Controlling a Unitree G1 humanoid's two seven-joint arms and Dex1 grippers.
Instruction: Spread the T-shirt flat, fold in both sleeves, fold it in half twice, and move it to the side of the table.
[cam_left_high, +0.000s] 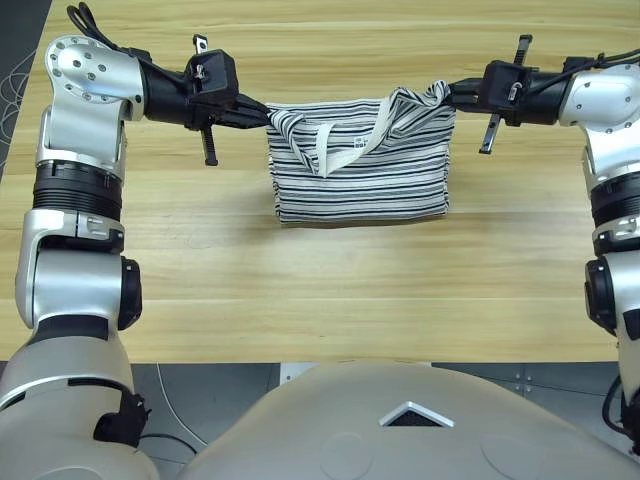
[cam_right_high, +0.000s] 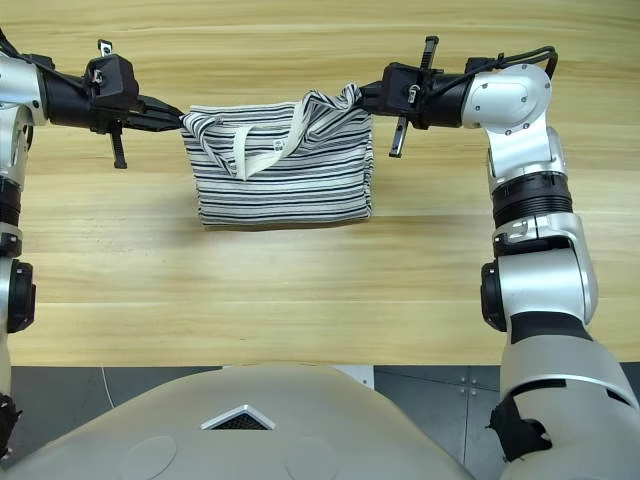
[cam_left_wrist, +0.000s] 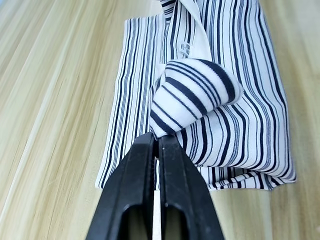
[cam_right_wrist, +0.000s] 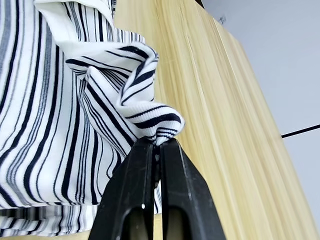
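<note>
Fingers of the left gripper (cam_left_high: 264, 116) and right gripper (cam_left_high: 451, 94) clamp the far corners of the T-shirt (cam_left_high: 370, 178), lifted off the counter (cam_left_high: 300, 285), apparently to fold it.

Dark floor with pale web-like lines (cam_left_high: 15, 60) lies well out to the left of the left gripper (cam_left_high: 264, 115). Beyond the right gripper (cam_right_wrist: 159, 143) is a plain grey surface (cam_right_wrist: 280, 60) — crossed by a dark line (cam_right_wrist: 300, 131).

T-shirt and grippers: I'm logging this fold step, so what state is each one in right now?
T-shirt: folded into a compact rectangle, its two far corners pinched up and pulled apart.
Left gripper: shut on the T-shirt's left far corner.
Right gripper: shut on the T-shirt's right far corner.
</note>
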